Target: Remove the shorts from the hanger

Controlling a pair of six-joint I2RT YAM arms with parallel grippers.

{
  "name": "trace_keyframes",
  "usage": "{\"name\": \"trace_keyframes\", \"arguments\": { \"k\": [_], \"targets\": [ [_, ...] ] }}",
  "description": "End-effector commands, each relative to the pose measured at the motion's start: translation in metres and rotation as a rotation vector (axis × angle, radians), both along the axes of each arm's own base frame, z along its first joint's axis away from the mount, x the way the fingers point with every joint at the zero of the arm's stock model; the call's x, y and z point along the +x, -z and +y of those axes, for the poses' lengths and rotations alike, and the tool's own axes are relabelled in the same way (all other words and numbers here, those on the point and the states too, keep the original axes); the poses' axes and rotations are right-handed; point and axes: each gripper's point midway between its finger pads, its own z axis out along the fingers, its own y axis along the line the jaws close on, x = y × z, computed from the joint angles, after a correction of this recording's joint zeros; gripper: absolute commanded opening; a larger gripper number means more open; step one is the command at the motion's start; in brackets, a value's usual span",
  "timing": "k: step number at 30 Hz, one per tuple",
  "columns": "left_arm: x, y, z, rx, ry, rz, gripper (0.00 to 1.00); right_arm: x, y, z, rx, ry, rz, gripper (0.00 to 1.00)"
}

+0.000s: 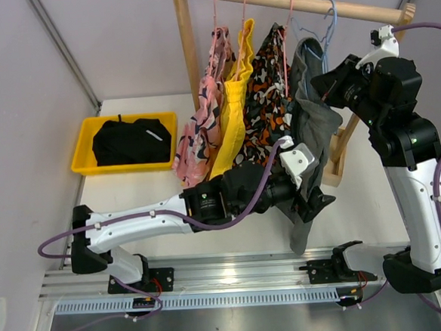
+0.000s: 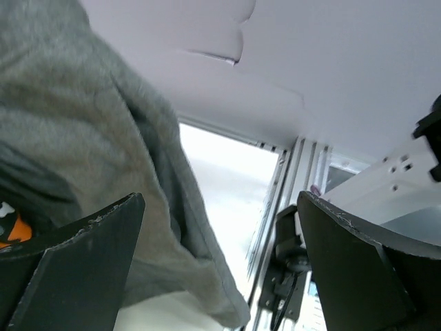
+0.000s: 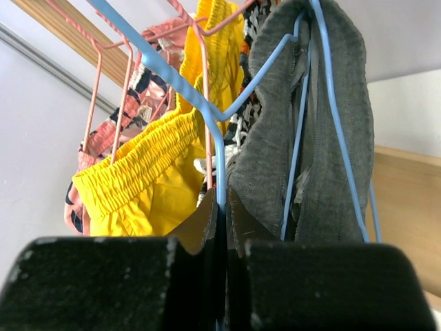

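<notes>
- Found right claw (image 3: 222,214) pressed together on the lower wire of blue hanger (image 3: 220,158), just under the rail (image 1: 292,1) and near its right end.
- Found left claw (image 2: 220,200) spread wide with nothing gripped, set low beside grey shorts (image 2: 89,138). Seen from its wrist with grey cloth filling the left half of the view behind one finger (image 2: 76,276). Cannot tell whether touching.
- Noted grey shorts hung on blue hanger, waistband looped over its wires, legs hanging down past the left claw.
- Noted camo shorts (image 1: 265,102), yellow shorts (image 1: 236,111) and pink shorts (image 1: 202,121) ranged leftward from the grey pair along the rail, on pink hangers (image 3: 205,103), pressed side to side.
- Noted black shorts (image 1: 132,140) off the rail, heaped in a yellow bin (image 1: 126,167).
- Located bin on the table (image 1: 360,209), far left, close to the rail's left post.
- Observed left arm (image 1: 148,216) stretched low across the table toward the right.
- Observed right arm (image 1: 419,189) raised upright to hanger height.
</notes>
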Motion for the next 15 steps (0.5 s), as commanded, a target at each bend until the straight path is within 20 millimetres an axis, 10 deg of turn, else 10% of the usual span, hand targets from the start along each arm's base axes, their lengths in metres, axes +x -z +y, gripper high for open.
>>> {"name": "trace_keyframes", "arguments": {
  "k": [1,7,15],
  "targets": [
    [-0.007,-0.027,-0.011,-0.099,0.033,0.011,0.98,-0.007,-0.038,0.004,0.062,-0.024,-0.122,0.00],
    [0.002,-0.004,-0.023,-0.079,-0.003,0.020,0.79,-0.012,-0.045,0.002,0.063,-0.019,-0.118,0.00],
    [0.020,0.011,-0.029,-0.057,-0.100,0.020,0.20,-0.023,-0.050,0.002,0.078,-0.029,-0.121,0.00]
  ]
}}
